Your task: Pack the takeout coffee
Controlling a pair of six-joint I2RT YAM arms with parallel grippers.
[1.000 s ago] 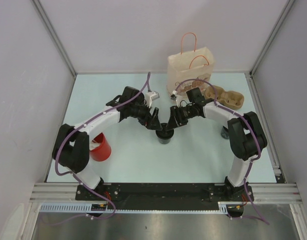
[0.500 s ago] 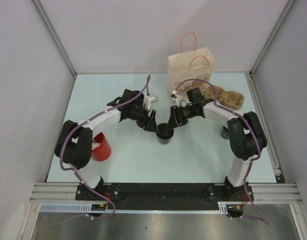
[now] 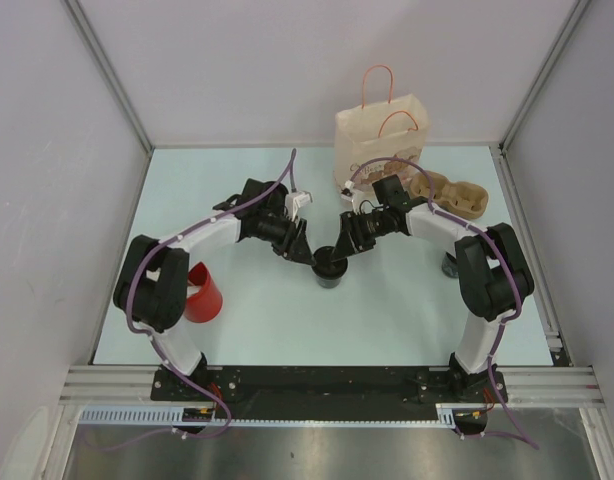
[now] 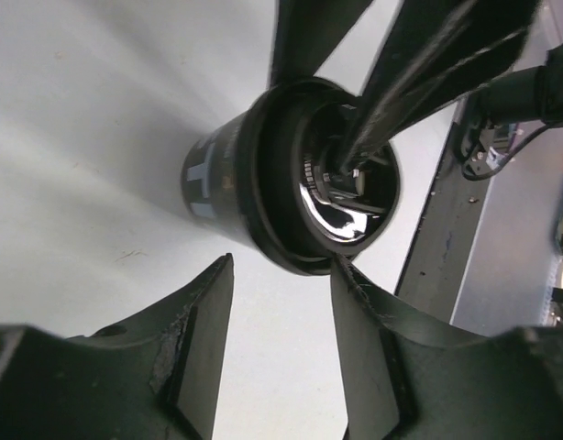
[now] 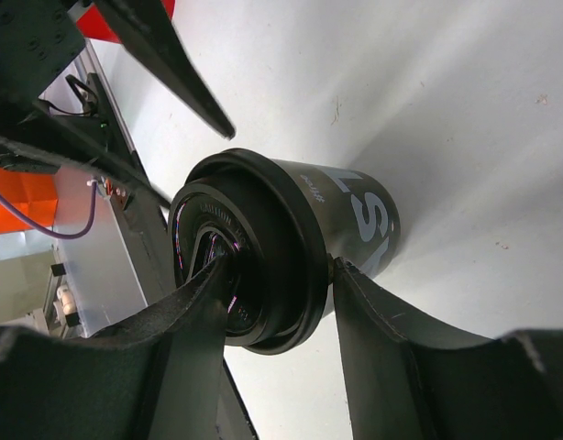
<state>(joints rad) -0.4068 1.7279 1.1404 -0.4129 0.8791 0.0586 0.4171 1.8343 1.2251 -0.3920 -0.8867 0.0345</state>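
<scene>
Mo: Left arm (image 3: 202,240) has rolled its wrist and closed in over the last second. The left pincer (image 4: 281,268) now sits just beside the black cup (image 3: 330,270), on the side facing the left edge. The cup hasn't shifted and stands mid-counter (image 3: 287,330).

Li: Grip state?

Mo: Left pincer is partly open and holds nothing. Its wrist view shows the lid (image 4: 346,206) just ahead of the fingertips, with one tip touching the rim or a hair off it; can't tell which. Right pincer (image 5: 278,266) is narrowed onto the rim, one finger on the lid top and the other against the cup wall under the lip. Looks clamped on.

Li: Lid seated?

Mo: It looks on and level in both wrist views. Whether it's snapped down can't be confirmed.

Li: Progress?

Mo: Early-to-mid, judging by the layout. The cup is upright on the counter, well apart from the cardboard carrier (image 3: 455,197) near the far-right corner. The paper bag (image 3: 379,140) stands at the far edge beside the carrier. Nothing is visibly in either. Still to do, presumably: cup into a carrier well, then into the bag.

Li: Red cup?

Mo: Red cup (image 3: 202,295) is near the left edge, partly behind the left arm, and seems to stand upright. No pincer is near it.
</scene>
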